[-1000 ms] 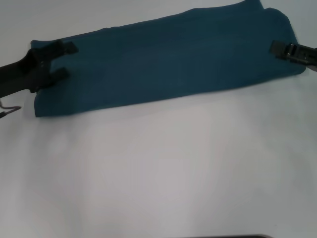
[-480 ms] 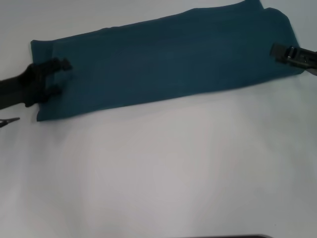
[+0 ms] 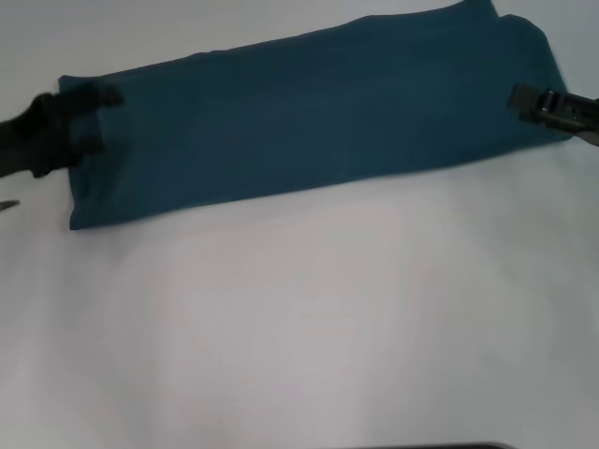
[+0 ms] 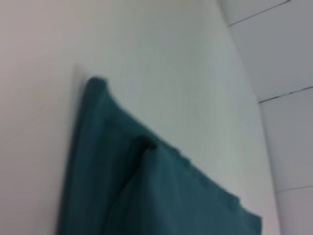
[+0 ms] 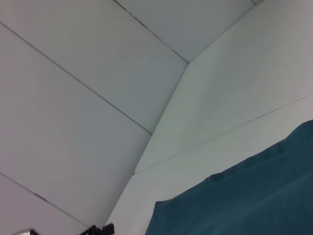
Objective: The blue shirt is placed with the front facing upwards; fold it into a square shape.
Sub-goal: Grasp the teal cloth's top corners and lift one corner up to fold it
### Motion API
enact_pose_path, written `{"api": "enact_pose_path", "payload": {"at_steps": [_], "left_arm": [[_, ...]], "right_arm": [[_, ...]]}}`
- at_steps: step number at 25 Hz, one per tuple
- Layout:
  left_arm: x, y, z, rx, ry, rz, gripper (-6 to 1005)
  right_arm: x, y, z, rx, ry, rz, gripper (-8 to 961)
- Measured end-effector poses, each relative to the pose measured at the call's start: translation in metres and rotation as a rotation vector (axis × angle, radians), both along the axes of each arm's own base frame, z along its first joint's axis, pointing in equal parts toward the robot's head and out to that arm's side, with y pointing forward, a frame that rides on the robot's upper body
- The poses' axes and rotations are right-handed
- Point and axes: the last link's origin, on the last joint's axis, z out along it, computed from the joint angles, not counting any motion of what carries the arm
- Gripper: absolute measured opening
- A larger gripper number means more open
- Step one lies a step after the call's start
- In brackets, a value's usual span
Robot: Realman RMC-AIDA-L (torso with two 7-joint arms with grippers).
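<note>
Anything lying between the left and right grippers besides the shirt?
No. In the head view only the blue shirt, folded into a long band, spans from the left gripper to the right gripper.

My left gripper point(image 3: 89, 120) was smeared by motion at the blue shirt point(image 3: 309, 112)'s left end, so I could not tell how its fingers stood. My right gripper point(image 3: 524, 96) ran off the picture's edge. The shirt's lettering and tag were hidden.
</note>
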Motion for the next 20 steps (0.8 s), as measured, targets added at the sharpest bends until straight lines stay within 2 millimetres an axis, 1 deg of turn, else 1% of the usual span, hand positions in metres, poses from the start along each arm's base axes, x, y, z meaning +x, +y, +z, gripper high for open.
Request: {"api": "enact_pose_path", "payload": {"at_steps": [3, 6, 10, 14, 17, 19, 20], "left_arm": [[0.007, 0.005, -0.002, -0.002, -0.006, -0.010, 903], [0.013, 0.012, -0.012, -0.010, 0.005, -0.007, 903], [0.013, 0.020, -0.024, -0.016, 0.057, 0.008, 903], [0.010, 0.024, -0.033, -0.029, 0.114, 0.022, 903], [0.010, 0.024, -0.032, -0.047, 0.122, 0.022, 903], [0.014, 0.023, -0.023, -0.043, 0.092, 0.003, 903], [0.017, 0.023, -0.013, -0.032, 0.067, -0.014, 903]], "right_arm": [[0.000, 0.000, -0.001, -0.002, 0.000, 0.000, 892], [0.000, 0.000, -0.002, -0.005, -0.001, 0.001, 891], [0.000, -0.001, -0.002, -0.006, -0.002, 0.000, 888], [0.001, -0.002, -0.003, -0.010, -0.005, -0.004, 886], [0.003, -0.003, -0.003, -0.013, -0.009, -0.009, 885], [0.003, -0.003, -0.003, -0.014, -0.009, -0.011, 884], [0.003, -0.003, -0.003, -0.015, -0.009, -0.010, 883]]}}
